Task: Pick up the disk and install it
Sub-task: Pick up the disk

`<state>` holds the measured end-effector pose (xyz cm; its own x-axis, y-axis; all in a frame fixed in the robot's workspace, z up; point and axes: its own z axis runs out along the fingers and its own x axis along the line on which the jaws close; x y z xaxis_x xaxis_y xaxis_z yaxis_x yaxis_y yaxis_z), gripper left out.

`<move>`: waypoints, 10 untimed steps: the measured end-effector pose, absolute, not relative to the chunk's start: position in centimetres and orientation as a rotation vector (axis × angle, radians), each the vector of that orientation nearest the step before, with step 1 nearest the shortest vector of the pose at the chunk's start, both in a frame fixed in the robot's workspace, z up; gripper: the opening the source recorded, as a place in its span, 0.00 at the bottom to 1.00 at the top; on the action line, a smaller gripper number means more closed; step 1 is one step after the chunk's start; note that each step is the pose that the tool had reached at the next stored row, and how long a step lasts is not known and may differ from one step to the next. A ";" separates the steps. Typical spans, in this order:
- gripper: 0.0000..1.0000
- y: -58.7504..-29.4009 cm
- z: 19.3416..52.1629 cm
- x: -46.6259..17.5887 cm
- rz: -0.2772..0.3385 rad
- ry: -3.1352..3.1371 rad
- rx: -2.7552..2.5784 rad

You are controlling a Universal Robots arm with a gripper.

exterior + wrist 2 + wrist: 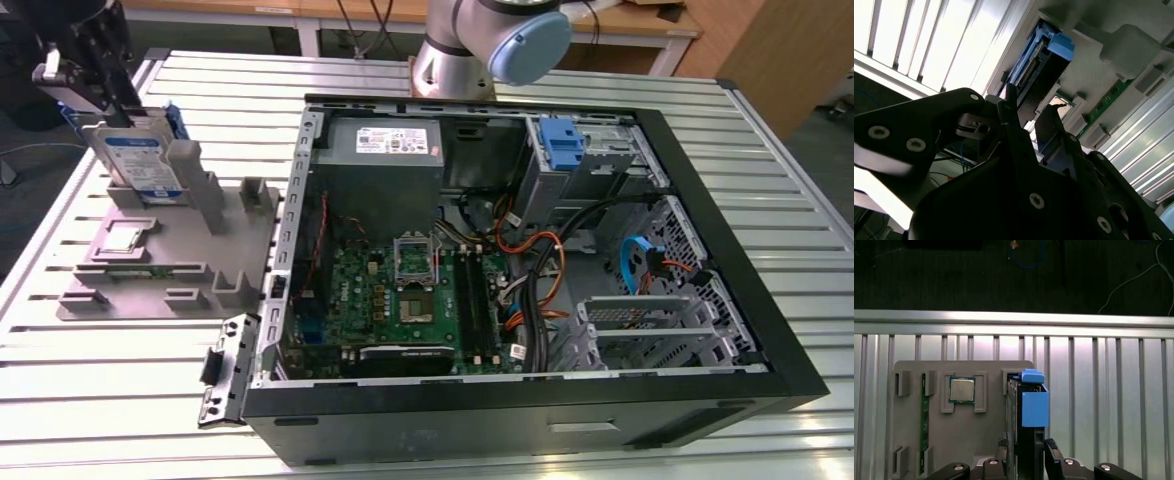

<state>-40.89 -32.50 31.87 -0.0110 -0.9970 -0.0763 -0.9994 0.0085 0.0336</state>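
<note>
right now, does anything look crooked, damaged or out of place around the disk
Nothing stands out. The disk stands upright on edge in the grey holder, straight in the first wrist view, with the gripper at its top edge.

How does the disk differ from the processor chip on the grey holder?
The disk stands on edge in a slot; the chip lies flat in a recess. The disk is larger, oblong, with a blue frame; the chip is small, square, bare metal. Both sit in the grey holder.
</note>
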 end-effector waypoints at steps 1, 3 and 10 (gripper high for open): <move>0.42 -32.5 31.7 -40.9 0.121 2.209 -2.187; 0.42 -32.5 31.3 -40.9 0.121 2.209 -2.188; 0.42 -32.5 30.7 -40.9 0.121 2.209 -2.188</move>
